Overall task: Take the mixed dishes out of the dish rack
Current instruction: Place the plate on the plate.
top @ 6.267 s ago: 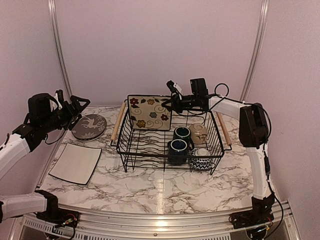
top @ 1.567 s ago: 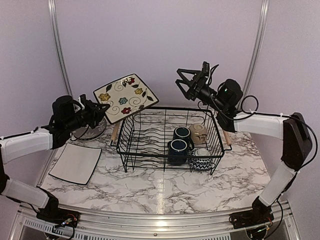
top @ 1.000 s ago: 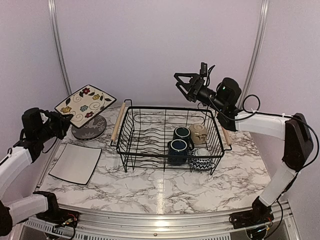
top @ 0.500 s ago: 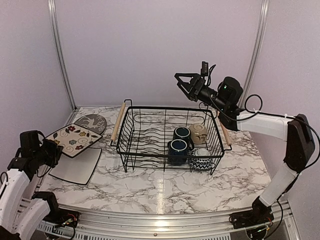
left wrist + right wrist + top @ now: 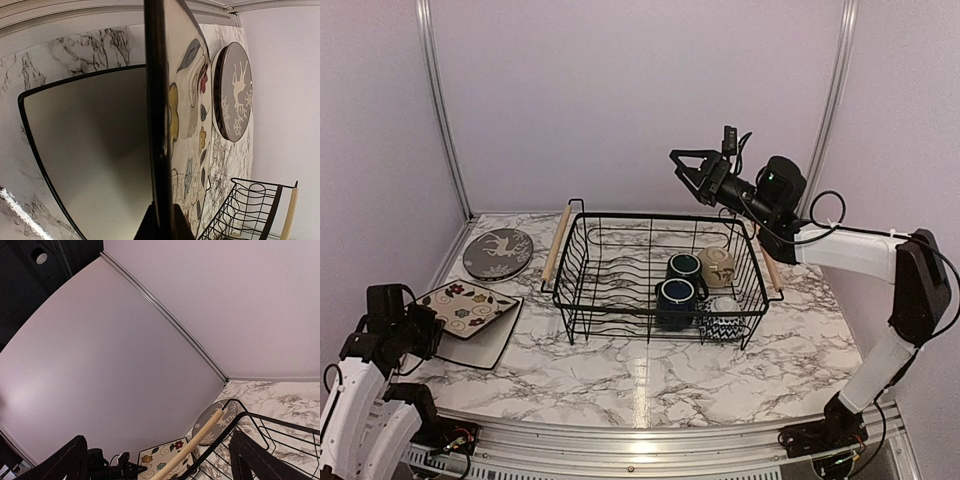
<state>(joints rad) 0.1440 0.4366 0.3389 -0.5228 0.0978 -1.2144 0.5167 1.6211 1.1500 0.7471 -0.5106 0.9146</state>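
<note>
Left gripper (image 5: 420,330), seen from the top camera, is pinched on the near-left edge of the floral plate (image 5: 465,305). That plate lies low over the plain square plate (image 5: 488,345) at the left of the marble table (image 5: 620,385). The deer plate (image 5: 498,252) lies flat just behind them. The dish rack (image 5: 650,300) stands mid-table, holding two dark blue mugs (image 5: 676,297), a beige bowl (image 5: 717,265) and a chevron bowl (image 5: 723,326), all in its right half. The right gripper (image 5: 685,170) hangs above the rack's far right corner, its fingers spread wide and holding nothing.

From the left wrist, the floral plate (image 5: 185,125) shows edge-on, clamped at the bottom of the frame, with the plain square plate (image 5: 100,150) under it (touching or not, I cannot tell) and the deer plate (image 5: 234,90) beyond.

From the right wrist, both dark fingers (image 5: 65,460) stand far apart, framing the rack's wooden handle (image 5: 200,442) and the floral plate (image 5: 160,458).
</note>
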